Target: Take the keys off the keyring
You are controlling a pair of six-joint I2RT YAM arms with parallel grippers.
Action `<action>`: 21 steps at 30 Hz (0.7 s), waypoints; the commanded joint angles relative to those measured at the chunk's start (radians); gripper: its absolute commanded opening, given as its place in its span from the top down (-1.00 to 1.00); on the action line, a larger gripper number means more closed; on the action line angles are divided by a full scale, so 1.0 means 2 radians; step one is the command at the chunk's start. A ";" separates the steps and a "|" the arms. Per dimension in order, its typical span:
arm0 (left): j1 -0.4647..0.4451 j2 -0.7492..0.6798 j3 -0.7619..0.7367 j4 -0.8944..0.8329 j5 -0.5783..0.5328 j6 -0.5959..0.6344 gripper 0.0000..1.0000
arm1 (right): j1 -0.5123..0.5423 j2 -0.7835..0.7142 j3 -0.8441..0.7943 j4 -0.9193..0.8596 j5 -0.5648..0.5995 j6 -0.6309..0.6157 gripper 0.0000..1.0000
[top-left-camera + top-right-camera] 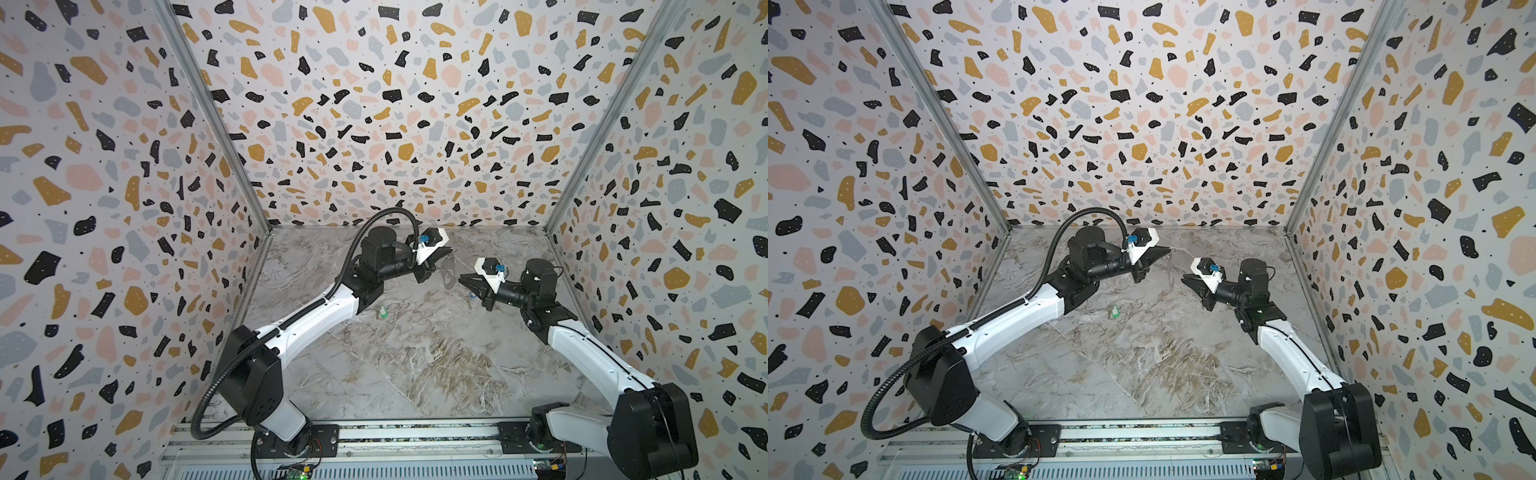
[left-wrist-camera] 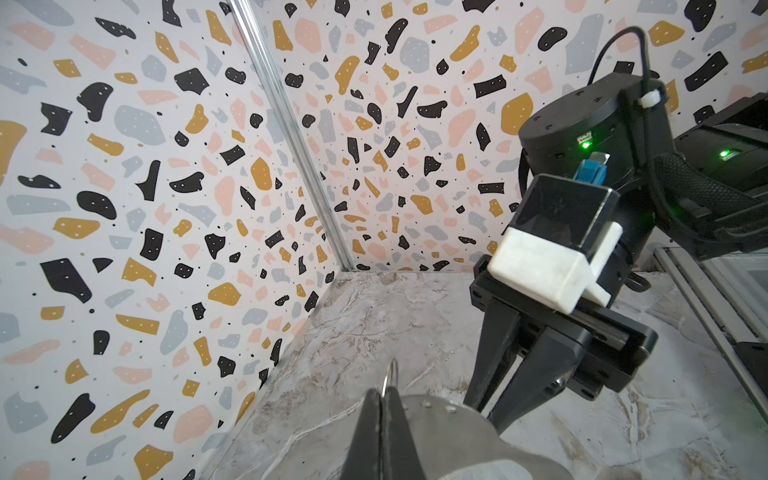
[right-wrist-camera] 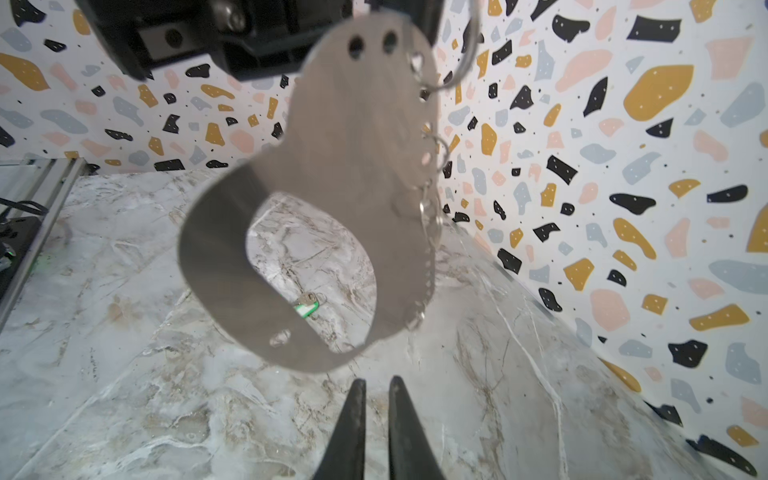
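Note:
The keyring (image 3: pixel 340 166), a flat grey tab with an oval cut-out and small wire rings along one edge, hangs in the air. My left gripper (image 2: pixel 384 392) is shut on a thin wire ring (image 2: pixel 391 372) at the tab's (image 2: pixel 440 432) top. In both top views the keyring (image 1: pixel 449 274) (image 1: pixel 1169 270) dangles between the left gripper (image 1: pixel 446 251) and the right gripper (image 1: pixel 461 277). My right gripper (image 3: pixel 376 384) sits just short of the tab's lower end, jaws a little apart and empty. The green-tagged key (image 1: pixel 382 311) (image 3: pixel 306 308) lies loose on the table. A small blue speck (image 1: pixel 472 296), perhaps the blue key, lies under the right gripper.
The marble-patterned table (image 1: pixel 415 365) is enclosed by terrazzo-patterned walls at the left (image 1: pixel 104 208), back (image 1: pixel 395 124) and right (image 1: pixel 685 208). An aluminium rail (image 1: pixel 374 440) carrying both arm bases runs along the front edge.

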 commanded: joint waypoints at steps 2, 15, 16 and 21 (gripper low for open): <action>0.005 0.007 -0.009 0.034 -0.013 -0.012 1.00 | -0.032 -0.008 -0.014 0.043 0.035 0.033 0.47; 0.008 0.147 0.030 0.088 -0.054 -0.080 1.00 | -0.054 0.009 -0.038 0.040 0.151 0.037 0.26; 0.008 0.164 0.040 0.099 -0.056 -0.090 1.00 | -0.054 0.008 -0.039 0.039 0.156 0.037 0.25; 0.008 0.244 0.127 0.104 -0.058 -0.106 1.00 | -0.054 0.005 -0.050 0.038 0.173 0.030 0.24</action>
